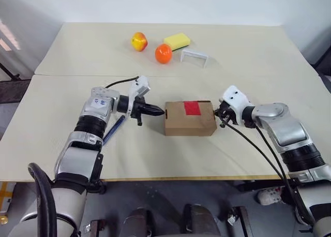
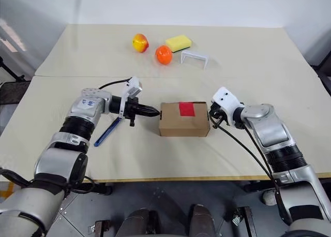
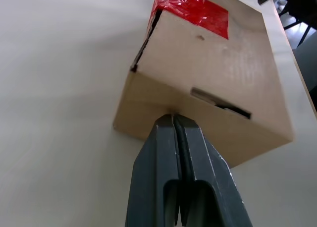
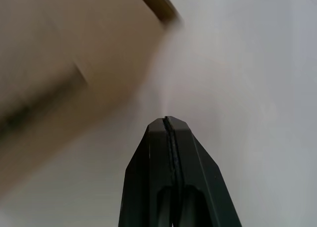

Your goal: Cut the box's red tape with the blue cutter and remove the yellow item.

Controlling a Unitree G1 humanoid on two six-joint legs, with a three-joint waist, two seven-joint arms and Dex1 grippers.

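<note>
Both grippers, fingers clenched on nothing, flank the taped box (image 1: pixel 189 118), the left gripper (image 1: pixel 158 112) at its end and the right gripper (image 1: pixel 221 115) opposite, so cutting awaits grasping the blue cutter (image 1: pixel 114 129) behind the left fingertips.

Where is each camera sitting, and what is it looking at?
Left eye view: on the head, looking down at the table; both arms show beside the box.
Right eye view: beside it on the head, same scene; the blue cutter lies by the left arm.
Left wrist view: on the left wrist; shut left hand against the box end.
Right wrist view: on the right wrist; shut right hand over the table, box close by.
All four share the box.
</note>
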